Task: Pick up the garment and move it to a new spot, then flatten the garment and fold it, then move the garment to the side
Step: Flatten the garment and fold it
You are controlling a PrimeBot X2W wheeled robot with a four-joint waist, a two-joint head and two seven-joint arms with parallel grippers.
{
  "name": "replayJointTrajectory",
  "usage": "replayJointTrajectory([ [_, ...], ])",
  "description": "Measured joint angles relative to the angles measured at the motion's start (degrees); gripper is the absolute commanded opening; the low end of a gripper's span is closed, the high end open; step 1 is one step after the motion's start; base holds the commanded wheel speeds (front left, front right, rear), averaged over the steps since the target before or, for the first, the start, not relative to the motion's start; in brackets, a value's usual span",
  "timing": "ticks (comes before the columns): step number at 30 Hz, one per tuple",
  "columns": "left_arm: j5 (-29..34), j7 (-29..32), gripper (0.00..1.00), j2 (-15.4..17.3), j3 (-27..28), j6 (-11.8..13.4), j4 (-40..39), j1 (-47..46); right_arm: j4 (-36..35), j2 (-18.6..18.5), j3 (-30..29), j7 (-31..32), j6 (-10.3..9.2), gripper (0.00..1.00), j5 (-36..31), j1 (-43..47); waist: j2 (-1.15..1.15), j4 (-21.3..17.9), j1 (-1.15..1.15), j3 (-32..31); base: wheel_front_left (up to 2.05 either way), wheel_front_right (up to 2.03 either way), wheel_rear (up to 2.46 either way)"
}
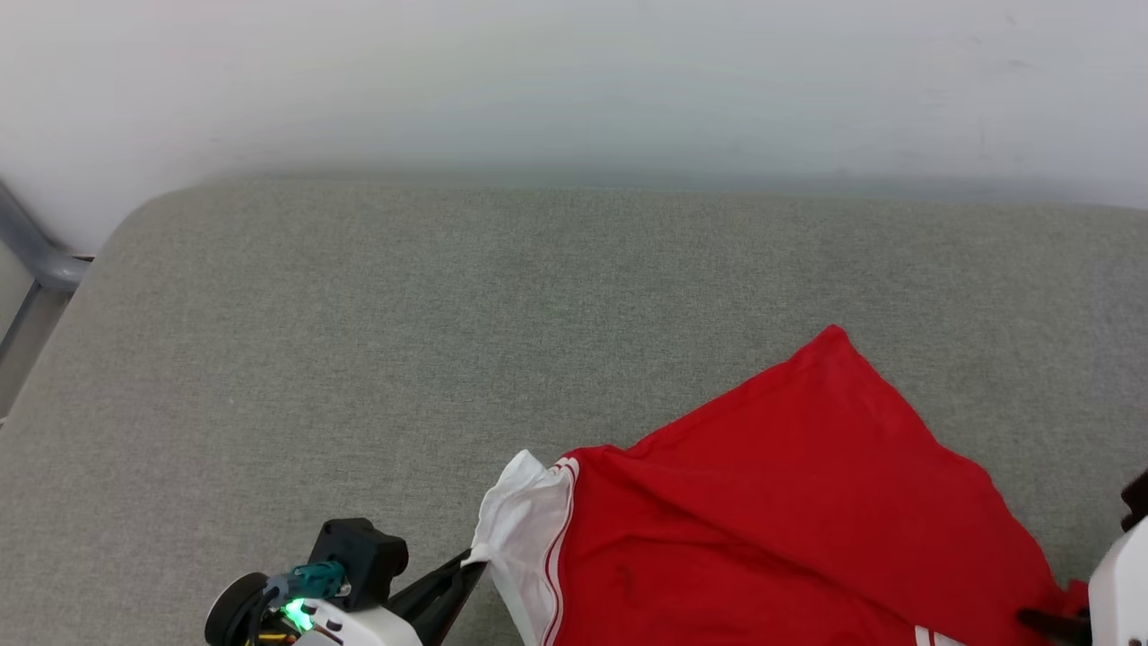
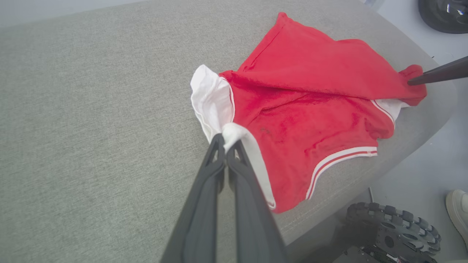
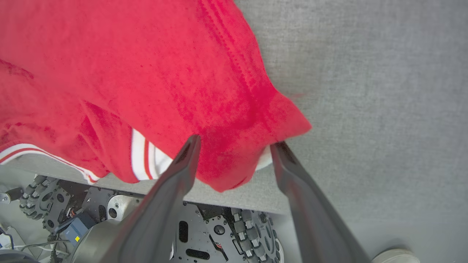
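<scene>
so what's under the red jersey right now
The garment lies on the grey padded surface, and its near hem lies just short of the edge above the robot's wheeled base. The patch of surface directly beneath the cloth, and the garment's underside, are covered.

The left gripper [image 1: 473, 558] comes in low from the lower left of the head view, its two dark fingers [image 2: 215, 157] pressed together and pinching a white sleeve edge of the garment [image 2: 303, 109]. Behind them, the left wrist [image 1: 359, 556] carries a black housing and a green light. The right gripper [image 3: 236, 144] has its fingers [image 3: 182, 168] spread wide apart, with a red corner of cloth between them. The pale right forearm [image 1: 1121, 583] shows at the lower right edge of the head view.
</scene>
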Motion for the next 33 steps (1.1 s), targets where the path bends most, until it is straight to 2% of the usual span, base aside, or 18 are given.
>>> replayJointTrajectory([
  [6,0.9,0.0,0.00,0.1,-0.1,-0.1,-0.7,-0.9,-6.8,-3.1,2.4,5.1,0.00,1.00,2.2,-6.8,0.00,0.8,0.01,1.9,0.00,0.00,0.00],
  [13,2.5,0.5,0.00,-0.2,-0.2,-0.5,-2.2,-3.5,-8.4,-2.4,4.9,9.9,0.00,1.00,0.7,-18.0,0.00,3.1,0.01,5.8,0.00,0.00,0.00],
  [22,3.4,0.6,0.00,0.4,0.0,-0.4,-5.3,-4.9,-1.0,-1.7,9.2,12.6,0.00,1.00,-4.1,-30.3,0.00,7.8,0.02,11.9,0.00,0.00,0.00],
  [33,4.9,1.2,0.00,-1.6,-1.0,-0.6,-7.0,-7.3,10.9,-2.8,10.5,10.3,0.00,1.00,-8.7,-38.6,0.00,13.3,0.02,18.3,0.00,0.00,0.00],
])
